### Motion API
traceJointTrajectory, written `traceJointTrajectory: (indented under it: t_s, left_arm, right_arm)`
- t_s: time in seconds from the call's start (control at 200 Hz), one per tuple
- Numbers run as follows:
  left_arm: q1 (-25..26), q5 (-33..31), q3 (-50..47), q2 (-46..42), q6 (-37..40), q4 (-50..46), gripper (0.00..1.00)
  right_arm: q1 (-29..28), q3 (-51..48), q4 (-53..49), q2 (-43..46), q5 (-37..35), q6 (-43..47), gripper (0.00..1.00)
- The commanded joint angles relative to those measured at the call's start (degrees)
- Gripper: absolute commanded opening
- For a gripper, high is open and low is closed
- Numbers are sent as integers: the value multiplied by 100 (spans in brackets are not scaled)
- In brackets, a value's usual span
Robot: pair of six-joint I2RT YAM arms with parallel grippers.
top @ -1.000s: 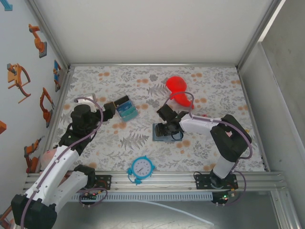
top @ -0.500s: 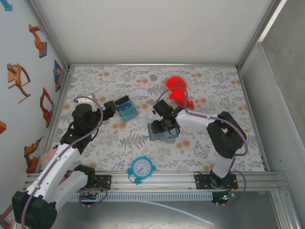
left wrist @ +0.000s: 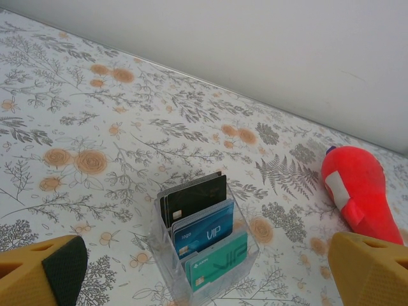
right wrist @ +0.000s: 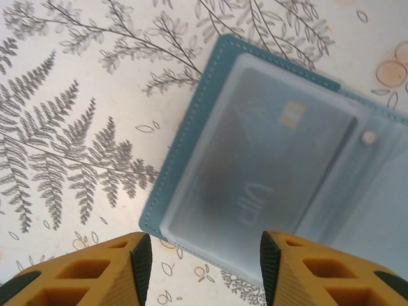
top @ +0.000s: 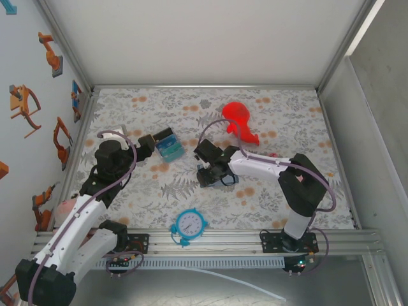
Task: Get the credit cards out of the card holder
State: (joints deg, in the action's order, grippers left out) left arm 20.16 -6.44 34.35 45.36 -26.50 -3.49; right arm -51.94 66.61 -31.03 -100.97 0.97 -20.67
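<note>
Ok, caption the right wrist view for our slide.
Right hand over the open card holder, a card showing through its sleeve.

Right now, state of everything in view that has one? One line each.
card holder: open, lying flat on the table
card: inside the holder's clear sleeve, not taken out
right gripper: open, over the holder's edge, nothing held
left gripper: open, empty
clear stand: upright
three cards: standing in the stand
clock: lying face up
red object: lying on its side
</note>
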Motion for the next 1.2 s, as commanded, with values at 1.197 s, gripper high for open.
traceJointTrajectory:
  t_s: [1.197]
  left_arm:
    - [-15, 46, 104, -159, 142, -371, 97]
  right_arm:
    - [179, -446, 540, -631, -77, 128, 43]
